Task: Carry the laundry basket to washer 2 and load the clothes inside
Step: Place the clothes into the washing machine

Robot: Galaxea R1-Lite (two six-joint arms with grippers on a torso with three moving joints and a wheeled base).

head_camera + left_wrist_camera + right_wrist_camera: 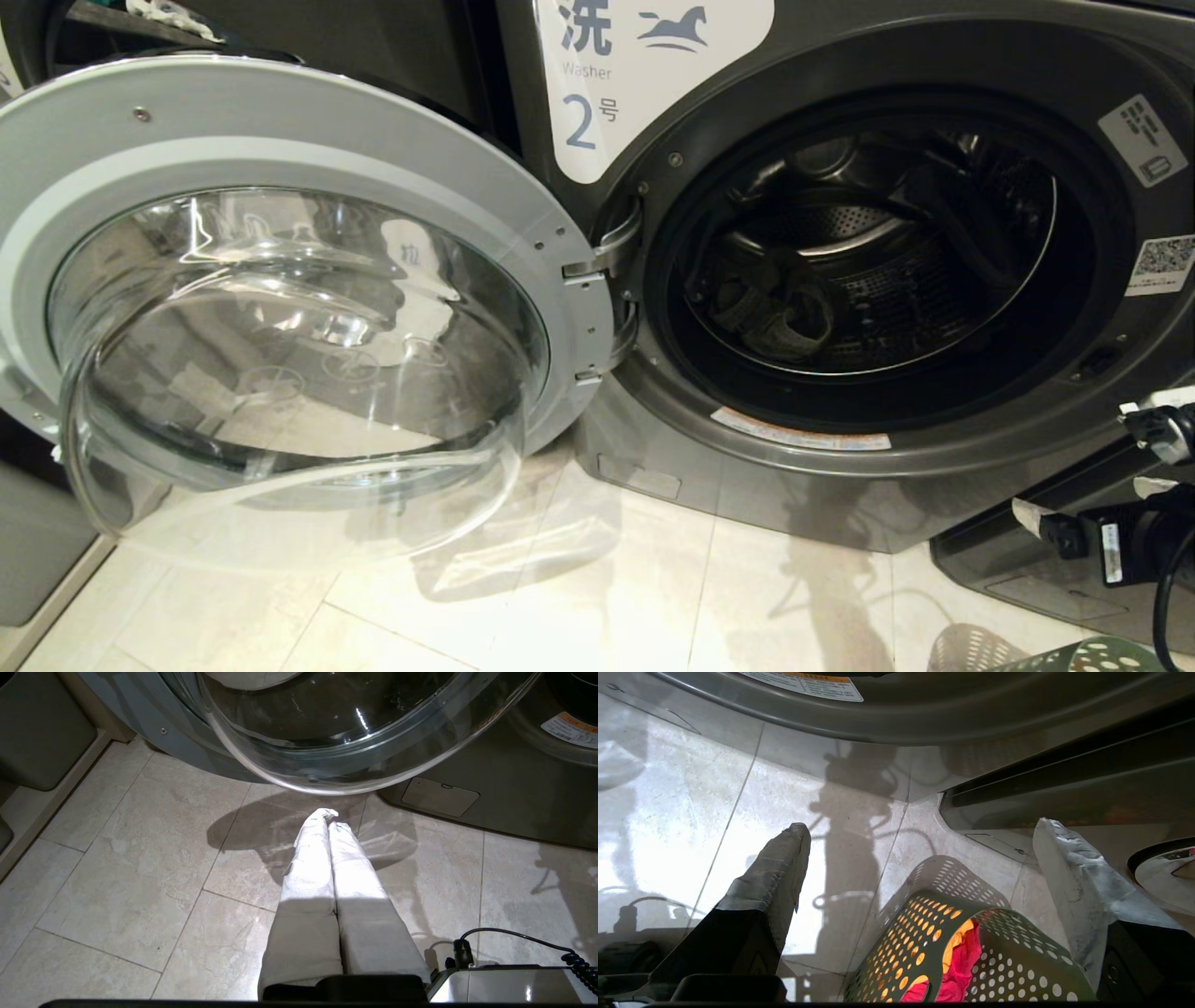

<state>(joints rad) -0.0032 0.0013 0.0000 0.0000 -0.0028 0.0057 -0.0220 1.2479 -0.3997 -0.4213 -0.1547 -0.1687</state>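
Washer 2 stands with its round door swung wide to the left. A grey denim piece lies in the drum. The dark green laundry basket sits on the floor at the washer's lower right, and only its rim shows in the head view. Yellow-orange cloth and red-pink cloth lie inside it. My right gripper hangs open and empty above the basket, at the right edge of the head view. My left gripper is shut and empty, low over the tiles below the door glass.
The open door's glass bowl juts out over the floor on the left. A second dark grey machine adjoins on the right. A grey cabinet stands at far left. A black coiled cable runs by my base.
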